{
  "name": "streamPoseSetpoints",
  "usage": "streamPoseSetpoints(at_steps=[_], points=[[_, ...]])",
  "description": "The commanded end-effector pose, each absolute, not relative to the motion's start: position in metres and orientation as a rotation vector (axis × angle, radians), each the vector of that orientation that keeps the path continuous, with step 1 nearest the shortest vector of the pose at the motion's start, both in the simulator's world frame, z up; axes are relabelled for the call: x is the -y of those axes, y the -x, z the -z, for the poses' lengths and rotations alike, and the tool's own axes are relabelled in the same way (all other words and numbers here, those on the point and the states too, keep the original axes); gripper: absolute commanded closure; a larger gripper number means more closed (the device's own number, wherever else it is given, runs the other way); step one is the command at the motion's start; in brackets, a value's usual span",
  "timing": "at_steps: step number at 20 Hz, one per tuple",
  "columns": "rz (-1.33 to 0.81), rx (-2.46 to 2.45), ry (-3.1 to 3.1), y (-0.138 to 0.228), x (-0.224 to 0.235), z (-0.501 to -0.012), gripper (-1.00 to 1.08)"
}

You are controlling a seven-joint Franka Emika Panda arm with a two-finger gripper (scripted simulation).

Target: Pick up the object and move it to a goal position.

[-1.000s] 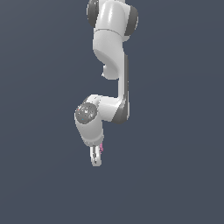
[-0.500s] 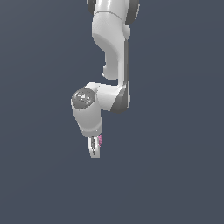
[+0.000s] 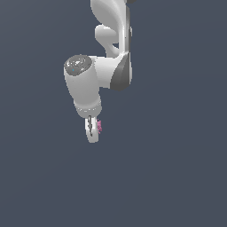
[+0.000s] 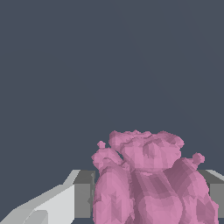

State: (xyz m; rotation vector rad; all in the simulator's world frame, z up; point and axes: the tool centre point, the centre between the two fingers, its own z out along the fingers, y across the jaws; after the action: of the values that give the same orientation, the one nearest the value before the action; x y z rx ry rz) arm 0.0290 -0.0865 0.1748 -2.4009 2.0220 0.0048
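Nearest the wrist camera, the object (image 4: 148, 183) filled the lower part of the view: one pink-magenta, bumpy lump, much like a raspberry, wedged between the two grey finger pads. One of the fingers (image 4: 83, 194) pressed against its side, and the other showed only as a grey sliver at the picture's edge. They were wide apart around the lump, holding it.

Further off, in the exterior view, the gripper (image 3: 92, 131) pointed downward at the end of the single white arm (image 3: 95, 80). Only a small pink edge of the object (image 3: 99, 127) showed there, peeping out on the exterior view's right of the gripper. The rest was hidden by the fingers.

Beyond that lay only a flat dark grey-blue backdrop (image 3: 177, 177). No edge, shadow or worktop surface could be made out, so it could not be told whether the lump hung clear in the air.

As to progress, the pick-up looked done, since the lump sat in the grip. What seemed left was the carry to the goal position. No goal marker appeared in either view, so how much travel remained could not be judged.

Counted: one arm, one gripper with two fingers, one object.
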Motion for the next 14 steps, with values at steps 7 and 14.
streamPoseSetpoints(at_steps=[7, 14], points=[[-0.006, -2.023, 2.399, 0.008, 0.092, -0.258, 1.08], [-0.004, -2.024, 2.400, 0.041, 0.098, -0.336, 1.08]])
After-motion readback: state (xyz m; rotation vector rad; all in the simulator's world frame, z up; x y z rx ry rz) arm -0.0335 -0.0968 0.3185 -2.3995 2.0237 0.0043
